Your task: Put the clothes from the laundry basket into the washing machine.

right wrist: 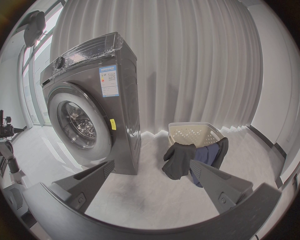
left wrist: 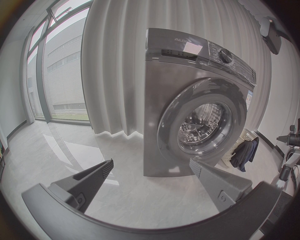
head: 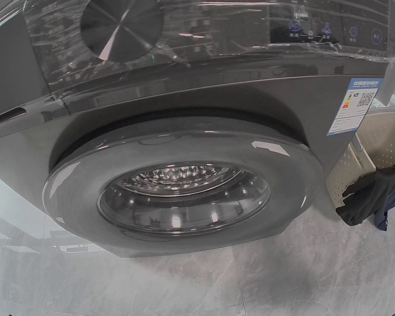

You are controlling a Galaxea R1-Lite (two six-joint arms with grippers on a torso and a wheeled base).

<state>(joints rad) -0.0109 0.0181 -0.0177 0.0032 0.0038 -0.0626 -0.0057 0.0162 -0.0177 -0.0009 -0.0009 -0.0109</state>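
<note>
Left pincer [left wrist: 150,164] and right pincer [right wrist: 151,164] both hang low in front of the robot with their fingers spread wide, and neither has hold of anything. Each sits well apart from the task's things, the left one out towards the machine's left side, the right one facing the basket.

The washing machine [right wrist: 125,125] stands on the floor [head: 227,288] directly ahead. Its round door [head: 184,202] looks shut, and the drum [left wrist: 203,125] seen through the glass appears to have nothing in it. The laundry basket [right wrist: 193,132] sits on the floor just beside the machine, on the robot's right, with a pale curtain [right wrist: 193,62] behind it.

The clothes [right wrist: 179,159] are draped over the basket's front rim rather than lying inside it. A black garment [head: 369,191] hangs down in loose folds until it reaches the floor. A navy garment [right wrist: 206,154] hangs next to it, partly tucked under more dark cloth. Both look soft and limp, likely to sag and trail once lifted.

By this layout the task is at its very start – nothing has been picked up and nothing loaded. The next move probably calls for getting the door open first, since cloth in hand would have nowhere to go. After that the right pincer is the nearer one to the basket – it would need to come down on a bunched fold at the rim, where the fabric is thick enough to pinch.
</note>
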